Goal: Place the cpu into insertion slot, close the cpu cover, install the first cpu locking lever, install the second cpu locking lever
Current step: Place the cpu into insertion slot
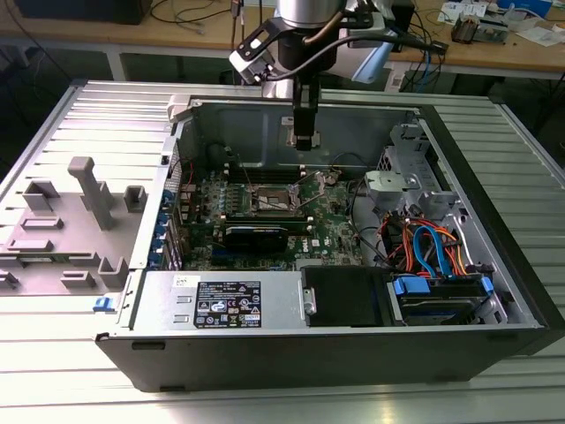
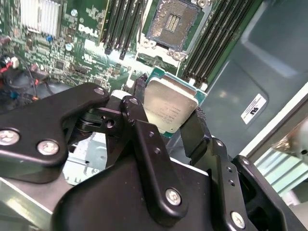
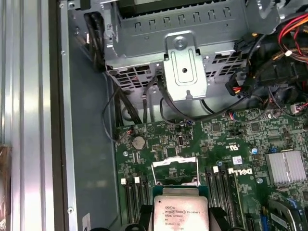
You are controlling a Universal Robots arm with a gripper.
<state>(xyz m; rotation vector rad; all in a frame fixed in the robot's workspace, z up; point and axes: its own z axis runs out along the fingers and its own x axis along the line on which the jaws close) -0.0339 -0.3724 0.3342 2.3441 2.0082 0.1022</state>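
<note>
Silver-grey metal tops the small flat square cpu (image 2: 169,111), which is clamped at opposite edges by the black two-fingered gripper (image 2: 168,100). The chip is held in the air above the green motherboard (image 2: 72,53) and touches nothing else. In the second wrist view the small square insertion slot (image 2: 171,21), brownish centre within a silvery rim, lies bare and unoccupied, apart from the chip. In the first wrist view the thin silvery cpu cover frame (image 3: 174,161) appears to be standing raised. Assessment: placement is under way but not completed. Cover closure and both locking levers are outstanding.
</note>
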